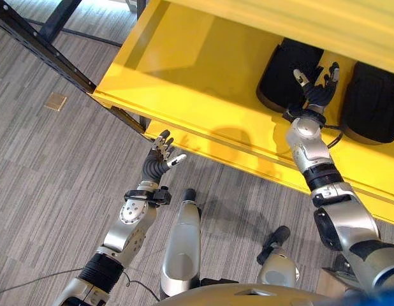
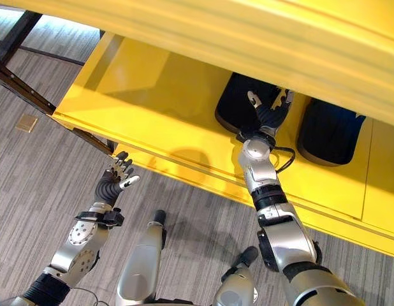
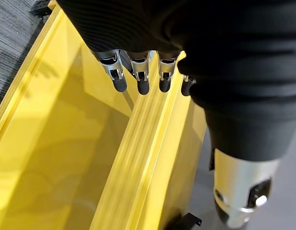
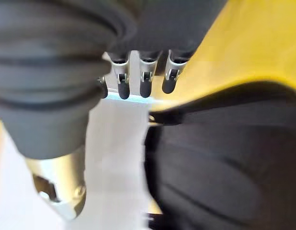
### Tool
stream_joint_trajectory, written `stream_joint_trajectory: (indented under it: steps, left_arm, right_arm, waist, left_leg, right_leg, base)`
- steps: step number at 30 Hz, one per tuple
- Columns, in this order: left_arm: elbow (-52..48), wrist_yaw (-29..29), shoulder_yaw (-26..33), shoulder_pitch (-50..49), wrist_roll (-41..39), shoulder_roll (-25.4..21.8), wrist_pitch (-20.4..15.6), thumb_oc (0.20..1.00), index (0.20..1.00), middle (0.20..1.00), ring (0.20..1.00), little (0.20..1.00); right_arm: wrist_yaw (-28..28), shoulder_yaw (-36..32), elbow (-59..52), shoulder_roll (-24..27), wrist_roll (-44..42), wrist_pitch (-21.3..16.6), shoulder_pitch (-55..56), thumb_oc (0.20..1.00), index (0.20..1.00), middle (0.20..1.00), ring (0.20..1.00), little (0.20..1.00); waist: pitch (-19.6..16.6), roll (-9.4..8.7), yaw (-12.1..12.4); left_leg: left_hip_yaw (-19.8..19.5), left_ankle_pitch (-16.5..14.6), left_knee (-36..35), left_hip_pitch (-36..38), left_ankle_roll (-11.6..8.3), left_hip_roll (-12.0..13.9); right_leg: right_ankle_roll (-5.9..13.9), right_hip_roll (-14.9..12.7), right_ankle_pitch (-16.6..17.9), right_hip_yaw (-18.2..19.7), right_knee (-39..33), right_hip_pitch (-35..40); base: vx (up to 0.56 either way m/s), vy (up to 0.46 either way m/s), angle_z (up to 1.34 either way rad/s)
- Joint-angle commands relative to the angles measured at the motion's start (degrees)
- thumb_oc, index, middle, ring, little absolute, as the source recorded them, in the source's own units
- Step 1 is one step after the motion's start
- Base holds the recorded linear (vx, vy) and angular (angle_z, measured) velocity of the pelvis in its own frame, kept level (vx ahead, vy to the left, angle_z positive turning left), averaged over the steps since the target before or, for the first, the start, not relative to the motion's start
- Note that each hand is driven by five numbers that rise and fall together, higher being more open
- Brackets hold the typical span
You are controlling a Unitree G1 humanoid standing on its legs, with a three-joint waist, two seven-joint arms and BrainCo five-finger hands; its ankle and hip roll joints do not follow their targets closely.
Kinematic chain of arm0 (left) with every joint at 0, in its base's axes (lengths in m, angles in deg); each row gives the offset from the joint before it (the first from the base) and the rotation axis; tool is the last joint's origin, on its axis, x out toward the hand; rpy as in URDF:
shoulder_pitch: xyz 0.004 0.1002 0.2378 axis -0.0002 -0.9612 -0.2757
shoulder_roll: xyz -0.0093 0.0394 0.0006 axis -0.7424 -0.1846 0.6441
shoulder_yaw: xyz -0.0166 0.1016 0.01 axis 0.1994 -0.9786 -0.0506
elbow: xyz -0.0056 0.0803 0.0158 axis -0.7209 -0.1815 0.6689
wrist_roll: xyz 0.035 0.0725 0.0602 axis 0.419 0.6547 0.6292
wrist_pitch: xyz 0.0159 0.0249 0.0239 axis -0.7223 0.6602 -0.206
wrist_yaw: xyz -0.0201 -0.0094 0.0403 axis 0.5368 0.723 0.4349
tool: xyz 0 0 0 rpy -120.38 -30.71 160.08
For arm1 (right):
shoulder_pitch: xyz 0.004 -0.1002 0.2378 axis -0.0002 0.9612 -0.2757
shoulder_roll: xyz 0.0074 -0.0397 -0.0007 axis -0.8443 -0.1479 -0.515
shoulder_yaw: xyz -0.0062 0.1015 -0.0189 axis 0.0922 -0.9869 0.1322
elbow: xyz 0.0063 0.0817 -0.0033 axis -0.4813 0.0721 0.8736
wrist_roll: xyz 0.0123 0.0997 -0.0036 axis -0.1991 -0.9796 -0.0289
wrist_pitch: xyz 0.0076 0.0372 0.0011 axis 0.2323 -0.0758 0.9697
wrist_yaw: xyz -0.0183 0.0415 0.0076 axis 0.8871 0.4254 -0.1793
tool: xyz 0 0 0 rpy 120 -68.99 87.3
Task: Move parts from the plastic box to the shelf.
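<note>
Two black rounded parts lie side by side on the yellow shelf (image 1: 197, 70): one (image 1: 278, 81) nearer the middle, the other (image 1: 374, 102) further to the right. My right hand (image 1: 317, 94) reaches over the shelf's front lip and hovers at the right edge of the nearer part, fingers spread and straight, holding nothing. In the right wrist view that black part (image 4: 224, 163) sits close under the hand, with the fingers (image 4: 145, 85) straight beyond it. My left hand (image 1: 157, 162) is open and empty above the carpet, just in front of the shelf's edge. Its fingers (image 3: 138, 79) point at the yellow shelf (image 3: 62, 143).
A higher yellow shelf board (image 2: 261, 38) overhangs the back of the shelf. Dark metal frame beams (image 1: 44, 48) run diagonally at the left. A small brass plate (image 1: 56, 101) is set in the grey carpet. The left half of the shelf surface is bare.
</note>
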Motion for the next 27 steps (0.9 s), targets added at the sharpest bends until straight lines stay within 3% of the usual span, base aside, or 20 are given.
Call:
stream_joint_trajectory:
  steps: [1, 9, 17, 21, 23, 27]
  left_arm:
    - [-2.5, -0.4, 2.3, -0.4, 1.3, 1.5, -3.4, 1.0, 1.0, 1.0, 1.0, 1.0]
    - [-3.5, -0.2, 3.7, -1.3, 2.7, 1.9, -3.0, 1.0, 1.0, 1.0, 1.0, 1.0]
    - [-3.8, 0.6, 5.0, -2.4, 3.9, 2.2, -2.6, 1.0, 1.0, 1.0, 1.0, 1.0]
    - [-4.2, 0.9, 7.2, -2.2, 5.0, 2.5, -2.7, 1.0, 1.0, 1.0, 1.0, 1.0]
    - [-5.1, 1.6, 9.1, -1.1, 6.0, 2.5, -3.1, 1.0, 1.0, 1.0, 1.0, 1.0]
    - [-5.0, 1.4, 10.8, 1.1, 7.4, 3.0, -3.6, 1.0, 1.0, 1.0, 1.0, 1.0]
  right_arm:
    - [-2.2, -2.1, -5.1, 2.0, 5.4, -2.9, -0.2, 1.0, 1.0, 1.0, 1.0, 1.0]
    - [-3.5, -5.0, -19.7, 0.1, 12.1, -2.6, 7.7, 1.0, 1.0, 1.0, 1.0, 1.0]
    - [0.3, -4.8, -26.8, -1.1, 11.3, -4.6, 14.5, 1.0, 1.0, 1.0, 1.0, 1.0]
    - [6.5, -4.4, -31.2, -1.0, 6.8, -6.8, 21.9, 1.0, 1.0, 1.0, 1.0, 1.0]
    - [12.9, -4.0, -33.5, 0.1, 1.5, -8.0, 28.0, 1.0, 1.0, 1.0, 1.0, 1.0]
    - [19.4, -3.6, -36.5, 1.4, -1.2, -7.9, 35.5, 1.0, 1.0, 1.0, 1.0, 1.0]
  waist:
    - [1.3, 0.35, 1.4]
    - [-0.4, -0.44, 0.4]
    - [-2.5, -1.57, -1.0]
    - [-4.3, -2.5, -2.5]
    - [-5.9, -3.18, -3.9]
    - [-7.6, -3.41, -5.8]
  left_leg:
    - [2.1, 3.8, -12.5, 7.4, 4.1, -0.7]
    - [2.3, 3.7, -13.0, 8.5, 4.0, -0.1]
    - [2.9, 4.5, -15.2, 10.7, 3.88, 0.4]
    - [3.7, 4.8, -16.7, 12.6, 3.62, 1.0]
    - [4.6, 5.0, -17.8, 14.4, 3.25, 1.7]
    - [5.7, 4.8, -18.7, 16.7, 2.81, 2.3]
  right_leg:
    - [3.84, -0.5, 1.5, 3.7, 8.1, 1.2]
    - [3.98, -0.5, 1.0, 3.9, 8.3, 1.5]
    - [4.1, -0.2, 1.2, 4.2, 7.1, 2.4]
    - [4.16, 0.3, 1.1, 4.5, 6.3, 3.0]
    - [4.21, 0.8, 1.0, 4.8, 5.5, 3.9]
    - [4.19, 1.1, 0.4, 5.4, 5.3, 4.9]
  base:
    - [0.0, 0.0, 0.0]
    - [0.0, -0.02, -0.01]
    - [0.01, -0.013, -0.06]
    - [0.04, -0.022, -0.08]
    - [0.08, -0.041, -0.14]
    - [0.06, -0.004, -0.2]
